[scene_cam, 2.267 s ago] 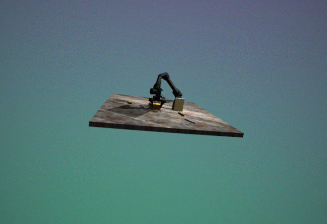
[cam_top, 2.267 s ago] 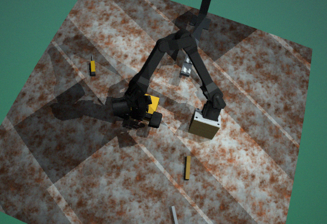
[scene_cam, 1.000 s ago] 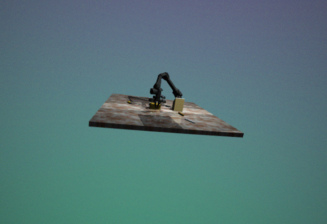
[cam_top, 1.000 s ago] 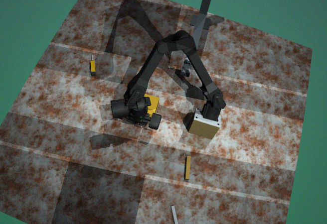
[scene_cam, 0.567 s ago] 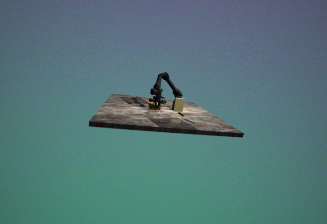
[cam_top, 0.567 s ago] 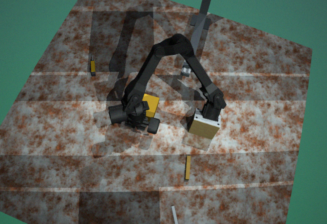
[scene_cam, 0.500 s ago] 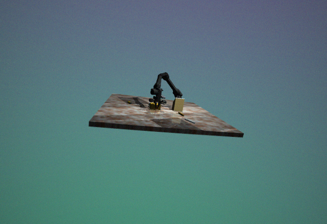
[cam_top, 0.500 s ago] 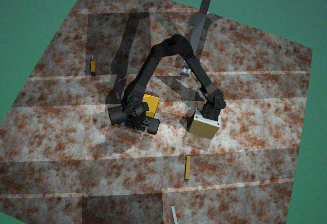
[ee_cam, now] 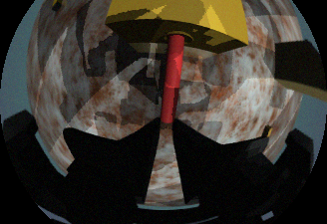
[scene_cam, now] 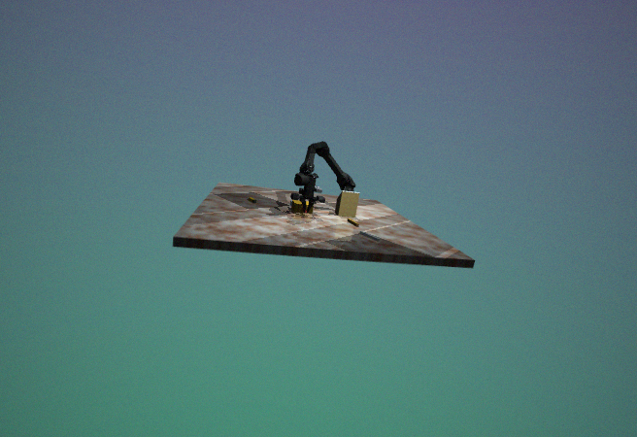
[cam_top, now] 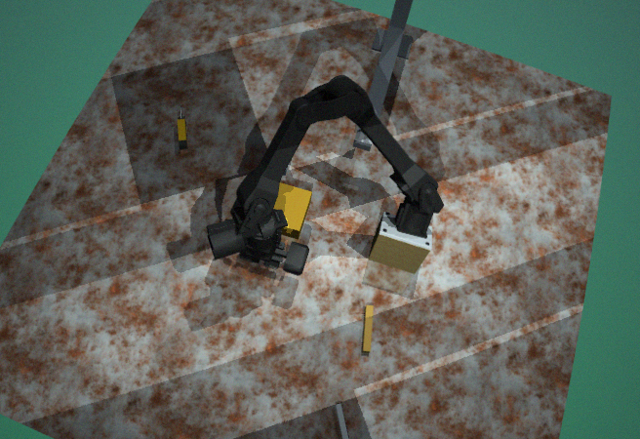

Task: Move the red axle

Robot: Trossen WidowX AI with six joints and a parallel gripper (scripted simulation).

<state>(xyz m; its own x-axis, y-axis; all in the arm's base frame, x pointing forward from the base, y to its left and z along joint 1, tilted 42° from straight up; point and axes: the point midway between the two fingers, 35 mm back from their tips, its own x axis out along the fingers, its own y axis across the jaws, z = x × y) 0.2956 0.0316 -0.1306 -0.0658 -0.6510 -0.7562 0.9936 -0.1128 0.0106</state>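
Right now the gripper (cam_top: 265,259) (scene_cam: 307,210) (ee_cam: 166,121) is closed down to a narrow gap, its fingertips pinching the near end of the red axle (ee_cam: 171,79). In the wrist view, the axle stretches from those fingertips up to the round hole in the side of the yellow beam (cam_top: 295,209) (scene_cam: 297,206) (ee_cam: 179,1) — much of its length is out in plain sight, though whether the far end is still inside the hole is hard to tell from here.

The black arm (cam_top: 343,100) (scene_cam: 333,163) arches up from the tan block (cam_top: 398,253) (scene_cam: 348,205) and comes down beside the beam. Partly behind the arm in the top view is the grey bracket (cam_top: 362,141), apart from the gripper; the axle is not on it. A yellow bar (cam_top: 367,328) (scene_cam: 352,221) lies near the tan block, and a small yellow-and-black piece (cam_top: 181,130) (scene_cam: 251,199) (ee_cam: 60,0) lies well apart — over on the beam's other side.
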